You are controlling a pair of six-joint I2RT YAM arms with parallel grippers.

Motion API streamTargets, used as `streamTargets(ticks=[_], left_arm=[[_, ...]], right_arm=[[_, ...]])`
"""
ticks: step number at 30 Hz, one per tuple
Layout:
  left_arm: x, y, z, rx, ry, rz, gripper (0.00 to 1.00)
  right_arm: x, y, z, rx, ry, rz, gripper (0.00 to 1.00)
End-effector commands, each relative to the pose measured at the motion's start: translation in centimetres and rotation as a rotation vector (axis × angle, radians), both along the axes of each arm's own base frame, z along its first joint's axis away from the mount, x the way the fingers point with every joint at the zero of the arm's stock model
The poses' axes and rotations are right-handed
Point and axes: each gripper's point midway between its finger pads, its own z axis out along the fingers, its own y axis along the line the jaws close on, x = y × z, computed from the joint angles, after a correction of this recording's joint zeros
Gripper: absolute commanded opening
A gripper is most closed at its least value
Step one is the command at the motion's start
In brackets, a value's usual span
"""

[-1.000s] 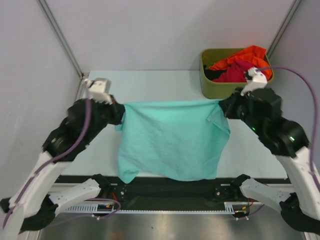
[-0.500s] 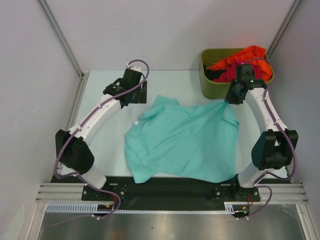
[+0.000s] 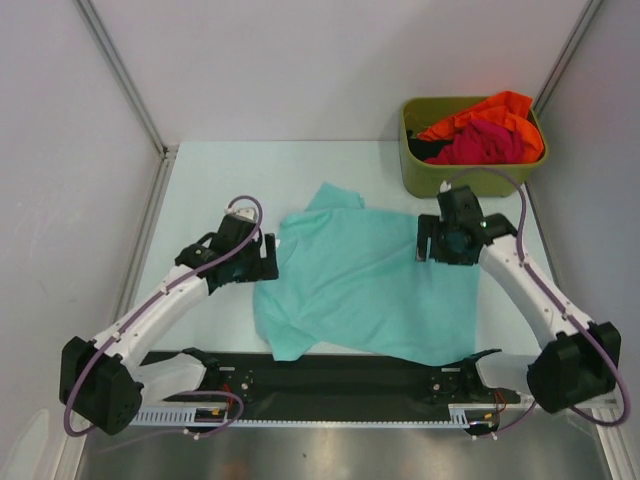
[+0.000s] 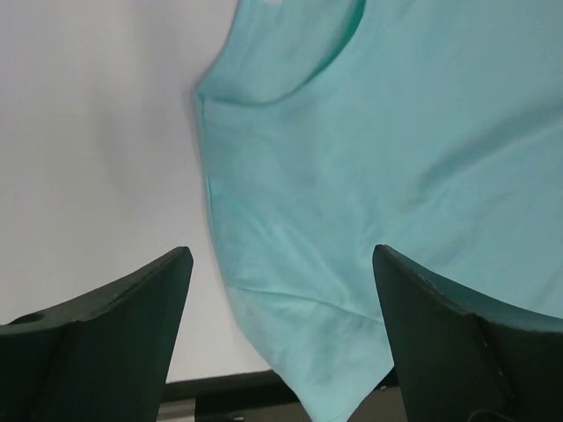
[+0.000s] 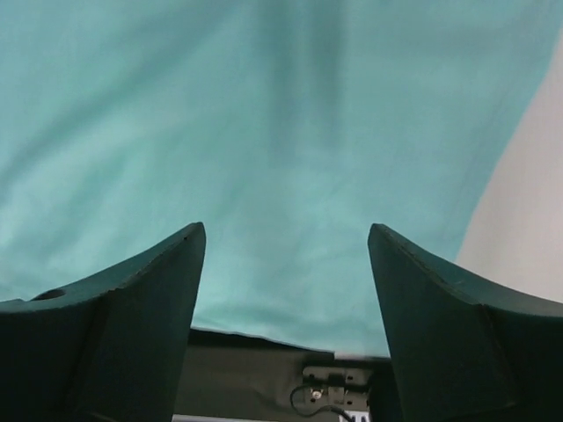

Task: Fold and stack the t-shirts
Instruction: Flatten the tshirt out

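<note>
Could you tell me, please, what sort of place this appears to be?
Probably a robotics lab test cell: plain panel walls enclose a table, two arms are bolted to a rail at its near edge, and a teal t-shirt lies spread.

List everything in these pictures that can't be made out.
- Top view: the wall of the olive bin hides the lower parts of the orange t-shirt and the magenta t-shirt. A dark thing beside them is too small to name.
- Top view: the right arm covers part of the teal t-shirt.
- Both wrist views: frame edges cut the teal t-shirt off.
</note>
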Motion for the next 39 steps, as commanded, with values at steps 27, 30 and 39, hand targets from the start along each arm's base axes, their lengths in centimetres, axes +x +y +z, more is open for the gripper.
streamTargets(ticks=[27,30,39], left_arm=[[9.9,4.5,-10.8,-0.31,0.274,0.292,0.0],[11.3,6.4,-9.2,-0.263,0.221,0.335,0.0],[10.2,11.1,-4.5,-0.084,0.052,0.497,0.0]], right_arm=[[4.6,5.3,-11.3,0.02,0.113,0.111,0.56],[6.8,5.7,-12.3,-0.012,0.118,0.118,0.56],[15.5,10.5,-13.2,-0.026,0.071,0.183,0.57]])
